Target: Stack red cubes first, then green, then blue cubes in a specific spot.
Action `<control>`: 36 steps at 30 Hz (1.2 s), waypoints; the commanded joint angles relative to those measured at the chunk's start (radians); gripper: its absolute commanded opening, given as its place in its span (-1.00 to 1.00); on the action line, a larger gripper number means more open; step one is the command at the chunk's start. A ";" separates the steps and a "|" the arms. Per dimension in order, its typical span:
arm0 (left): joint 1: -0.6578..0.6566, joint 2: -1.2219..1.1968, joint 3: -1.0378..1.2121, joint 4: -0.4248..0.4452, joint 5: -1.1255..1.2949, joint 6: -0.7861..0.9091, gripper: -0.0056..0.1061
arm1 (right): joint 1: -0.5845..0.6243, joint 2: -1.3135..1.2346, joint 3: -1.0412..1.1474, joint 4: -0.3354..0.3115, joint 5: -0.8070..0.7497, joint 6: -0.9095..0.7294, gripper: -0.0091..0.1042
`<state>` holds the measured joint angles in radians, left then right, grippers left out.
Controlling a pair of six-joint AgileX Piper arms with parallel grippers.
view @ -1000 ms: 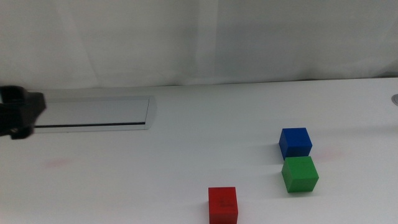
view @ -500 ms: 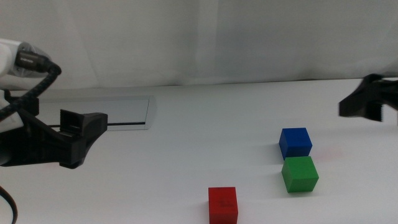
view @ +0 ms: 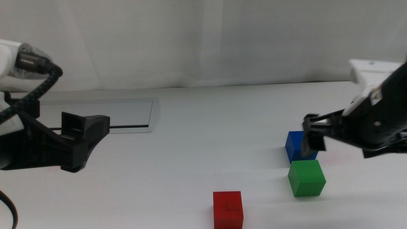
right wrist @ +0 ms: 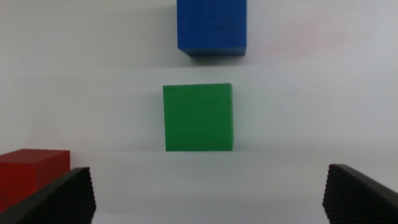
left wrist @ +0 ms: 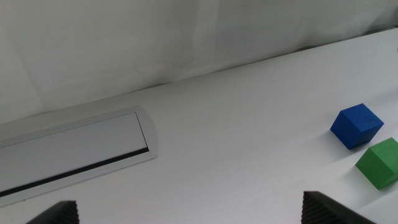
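The red cube (view: pixel 227 208) sits near the table's front edge. Right of it and farther back stands the green cube (view: pixel 306 177), with the blue cube (view: pixel 293 145) just behind it. My right gripper (view: pixel 311 135) hovers over the blue and green cubes, partly covering the blue one. In the right wrist view its jaws are wide open, with the green cube (right wrist: pixel 198 117) centred between them, the blue cube (right wrist: pixel 211 25) beyond it and the red cube (right wrist: pixel 31 172) off to one side. My left gripper (view: pixel 89 128) hangs open at the far left, well away from the cubes.
A grey-framed panel (view: pixel 121 116) with a dark slot lies at the back left, behind the left gripper. White curtain closes off the back of the table. The left wrist view shows the panel (left wrist: pixel 74 152), the blue cube (left wrist: pixel 356 125) and the green cube (left wrist: pixel 380 163).
The right arm has swung in from the right edge and now hangs over the blue and green cubes. The left arm moved further in from the left edge and has since held still. No cube has moved.
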<state>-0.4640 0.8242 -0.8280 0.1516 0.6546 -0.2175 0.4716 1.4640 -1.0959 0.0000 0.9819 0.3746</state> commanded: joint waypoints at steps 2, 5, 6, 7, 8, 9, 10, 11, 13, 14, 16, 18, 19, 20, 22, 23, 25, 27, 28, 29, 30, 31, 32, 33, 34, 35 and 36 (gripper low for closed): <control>-0.006 -0.001 0.004 -0.009 0.002 0.001 0.71 | 0.026 0.050 -0.007 -0.015 -0.009 0.019 0.98; -0.006 -0.001 0.004 -0.009 0.002 0.001 0.70 | 0.039 0.091 -0.007 -0.023 -0.024 0.042 0.98; -0.006 -0.001 0.004 -0.009 0.002 0.001 0.70 | 0.039 0.103 -0.007 -0.023 -0.024 0.045 0.98; -0.006 -0.001 0.004 -0.009 0.002 0.001 0.70 | 0.039 0.121 -0.007 -0.027 -0.024 0.048 0.98; -0.006 -0.001 0.004 -0.009 0.002 0.001 0.70 | 0.039 0.131 -0.007 -0.027 -0.024 0.047 0.98; -0.006 -0.001 0.004 -0.009 0.002 0.001 0.70 | 0.039 0.143 -0.007 -0.027 -0.024 0.053 0.98; -0.006 -0.001 0.004 -0.009 0.002 0.001 0.70 | 0.039 0.155 -0.007 -0.027 -0.026 0.055 0.98; -0.006 -0.001 0.004 -0.009 0.004 0.001 0.70 | 0.039 0.175 -0.007 -0.027 -0.033 0.070 0.98; -0.006 -0.001 0.004 -0.009 0.004 0.001 0.70 | 0.039 0.198 -0.007 -0.027 -0.041 0.070 0.98; -0.006 -0.001 0.004 -0.009 0.004 0.001 0.70 | 0.039 0.209 -0.007 -0.027 -0.043 0.075 0.98; -0.006 -0.001 0.004 -0.009 0.006 0.001 0.70 | 0.039 0.227 -0.007 -0.027 -0.049 0.077 0.98; -0.006 -0.001 0.004 -0.011 0.008 0.001 0.70 | 0.039 0.246 -0.007 -0.027 -0.059 0.077 0.98; -0.006 -0.001 0.004 -0.010 0.010 0.001 0.70 | 0.039 0.253 -0.007 -0.027 -0.065 0.077 0.98; -0.006 -0.001 0.004 -0.012 0.014 0.001 0.70 | 0.039 0.261 -0.007 -0.027 -0.076 0.077 0.98; -0.006 -0.001 0.004 -0.019 0.021 0.003 0.70 | 0.039 0.271 -0.007 -0.027 -0.096 0.077 0.98; -0.006 -0.001 0.004 -0.026 0.027 0.011 0.70 | 0.039 0.275 -0.007 -0.027 -0.106 0.077 0.98; -0.006 -0.001 0.004 -0.060 0.036 0.052 0.70 | 0.039 0.280 -0.007 -0.027 -0.122 0.077 0.98; -0.006 -0.001 0.004 -0.092 0.036 0.089 0.70 | 0.039 0.285 -0.007 -0.027 -0.126 0.077 0.98; -0.006 -0.001 0.004 -0.107 0.036 0.110 0.70 | 0.039 0.289 -0.007 -0.030 -0.126 0.077 0.98; -0.006 -0.001 0.004 -0.118 0.036 0.129 0.70 | 0.039 0.292 -0.007 -0.030 -0.126 0.074 0.98; -0.006 -0.001 0.004 -0.128 0.036 0.145 0.70 | 0.039 0.297 -0.007 -0.030 -0.126 0.072 0.98; -0.006 -0.001 0.004 -0.140 0.036 0.155 0.70 | 0.039 0.299 -0.007 -0.030 -0.126 0.070 0.98; -0.006 -0.001 0.004 -0.145 0.036 0.157 0.70 | 0.039 0.302 -0.007 -0.032 -0.127 0.070 0.98; -0.006 -0.001 0.004 -0.145 0.036 0.157 0.70 | 0.039 0.304 -0.007 -0.032 -0.130 0.070 0.98; -0.006 -0.001 0.004 -0.145 0.036 0.157 0.70 | 0.039 0.304 -0.007 -0.033 -0.134 0.070 0.98; -0.006 -0.001 0.004 -0.145 0.036 0.157 0.70 | 0.039 0.304 -0.007 -0.038 -0.136 0.070 0.98; -0.006 -0.001 0.004 -0.145 0.036 0.157 0.70 | 0.039 0.304 -0.007 -0.043 -0.138 0.070 0.98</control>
<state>-0.4640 0.8242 -0.8280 0.0206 0.6914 -0.0686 0.5088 1.7647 -1.0981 -0.0202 0.8551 0.4474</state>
